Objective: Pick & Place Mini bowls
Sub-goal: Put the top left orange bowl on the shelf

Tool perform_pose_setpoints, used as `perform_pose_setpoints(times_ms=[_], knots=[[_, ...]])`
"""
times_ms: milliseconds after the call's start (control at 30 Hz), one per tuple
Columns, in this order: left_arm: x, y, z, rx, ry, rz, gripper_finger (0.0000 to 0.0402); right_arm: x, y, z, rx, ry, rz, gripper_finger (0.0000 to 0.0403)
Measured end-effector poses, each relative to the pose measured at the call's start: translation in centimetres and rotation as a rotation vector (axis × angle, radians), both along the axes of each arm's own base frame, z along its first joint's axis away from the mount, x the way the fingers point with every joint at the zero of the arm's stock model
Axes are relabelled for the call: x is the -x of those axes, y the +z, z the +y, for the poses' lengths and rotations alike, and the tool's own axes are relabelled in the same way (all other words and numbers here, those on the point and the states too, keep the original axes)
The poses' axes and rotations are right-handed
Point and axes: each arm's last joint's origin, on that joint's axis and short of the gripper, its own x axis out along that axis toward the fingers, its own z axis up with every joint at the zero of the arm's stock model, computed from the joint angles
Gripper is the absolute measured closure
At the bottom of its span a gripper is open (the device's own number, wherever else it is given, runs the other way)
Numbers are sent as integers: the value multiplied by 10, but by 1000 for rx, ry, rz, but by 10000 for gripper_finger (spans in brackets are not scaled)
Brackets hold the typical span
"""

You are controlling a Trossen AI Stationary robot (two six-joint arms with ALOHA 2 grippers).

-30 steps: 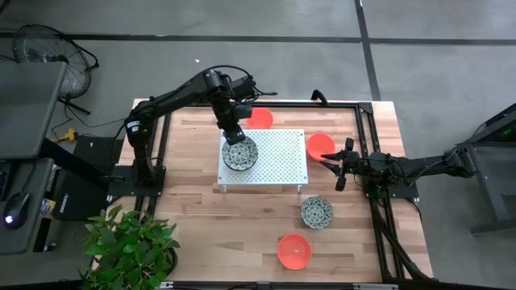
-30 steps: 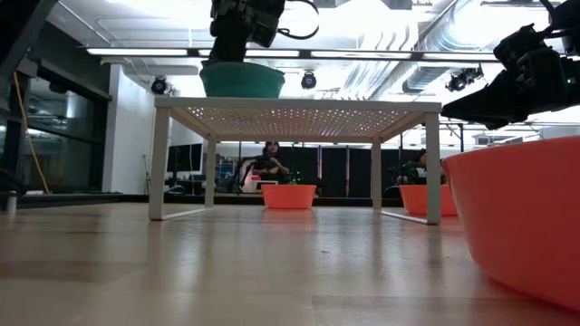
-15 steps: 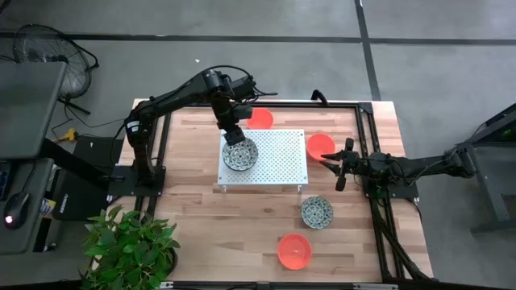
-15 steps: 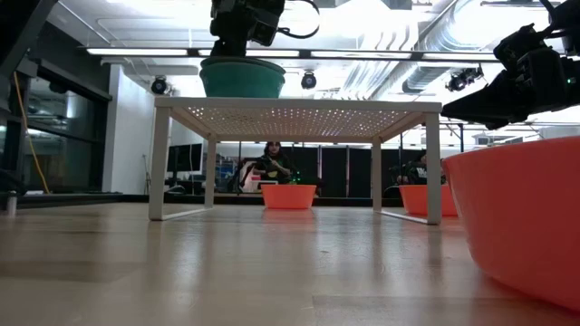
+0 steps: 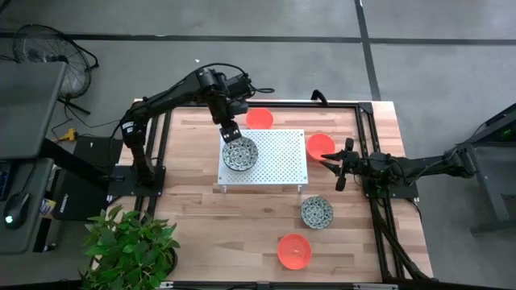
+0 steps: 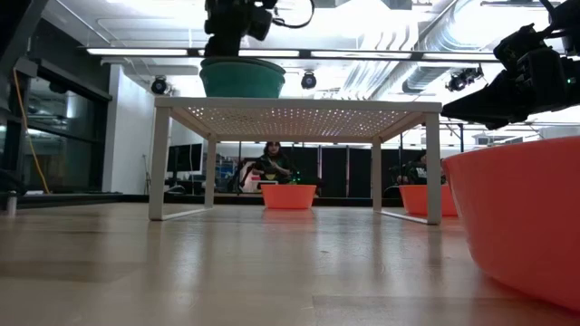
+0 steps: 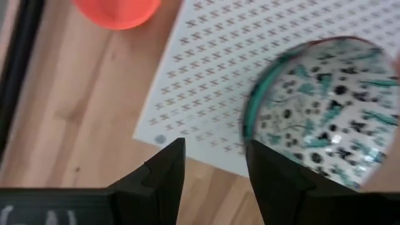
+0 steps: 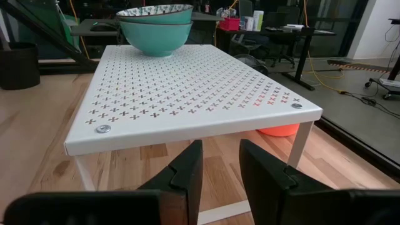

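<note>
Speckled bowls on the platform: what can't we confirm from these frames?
- Stack count: right wrist view shows two nested speckled bowls; a third inside would be hidden by the rims. High view shows one circle.
- Low view: the platform edge hides the bowls' base.
- Left wrist view: bowl blurred and cut off by the frame edge.
- Left gripper: contact with the bowl is too small to judge.
</note>
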Motion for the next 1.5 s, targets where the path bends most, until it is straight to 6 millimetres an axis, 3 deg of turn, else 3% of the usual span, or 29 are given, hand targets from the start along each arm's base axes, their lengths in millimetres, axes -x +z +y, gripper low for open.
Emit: perform_pose_setpoints(times_ms=[400, 733, 1000, 1233, 1500], knots=[[3, 3, 5, -16, -9, -19, 236, 0, 0, 0, 0, 0, 0, 309], [-3, 10, 38, -151, -132, -228, 236, 0, 0, 0, 0, 0, 0, 309], [3, 14, 68, -300, -164, -259, 236, 0, 0, 0, 0, 0, 0, 309], [2, 6, 99, -340, -216, -326, 236, 0, 0, 0, 0, 0, 0, 309], [4, -16, 134, -283, -193, -341, 236, 0, 0, 0, 0, 0, 0, 309]])
